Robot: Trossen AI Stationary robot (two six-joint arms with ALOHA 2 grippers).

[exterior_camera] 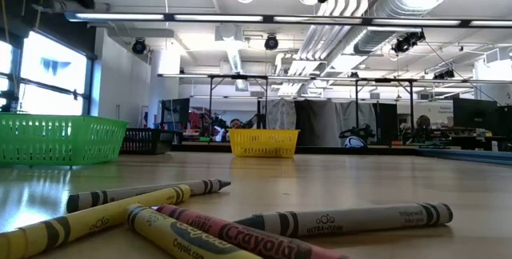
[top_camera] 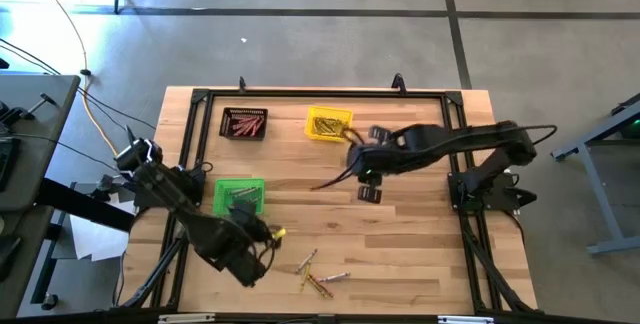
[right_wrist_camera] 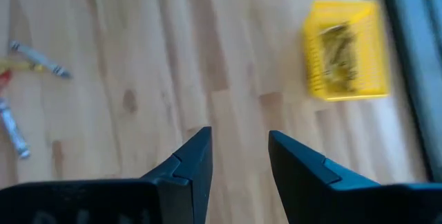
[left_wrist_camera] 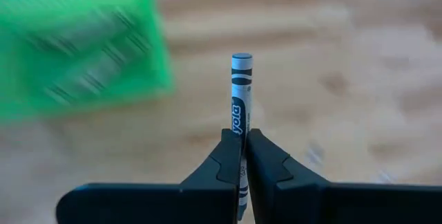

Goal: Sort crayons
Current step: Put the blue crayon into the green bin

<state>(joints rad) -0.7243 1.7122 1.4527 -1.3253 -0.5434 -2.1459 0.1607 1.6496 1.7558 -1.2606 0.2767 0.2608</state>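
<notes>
My left gripper (left_wrist_camera: pixel 243 156) is shut on a greenish-grey crayon (left_wrist_camera: pixel 242 89) just right of the green bin (top_camera: pixel 240 196), and it shows near the table's front left in the high view (top_camera: pixel 272 234). Several loose crayons (top_camera: pixel 315 276) lie flat on the wood near the front edge; the low view (exterior_camera: pixel 240 227) shows them yellow, red and grey. My right gripper (right_wrist_camera: pixel 238 158) is open and empty above mid-table (top_camera: pixel 370 192), below the yellow bin (top_camera: pixel 328 122). A black bin (top_camera: pixel 243 122) holds red crayons. My left gripper pinches the crayon's wrapped shaft (left_wrist_camera: pixel 239 133) between its two fingers. The crayon lies along the fingers, and its flat end (left_wrist_camera: pixel 242 59) sticks out well past the fingertips. It is held clear of the table.
The green bin (left_wrist_camera: pixel 76 51) holds several grey crayons, and the yellow bin (right_wrist_camera: pixel 344 51) holds yellow ones. A black frame runs along the table's edges (top_camera: pixel 320 92). Bare wood lies between the bins and the loose crayons.
</notes>
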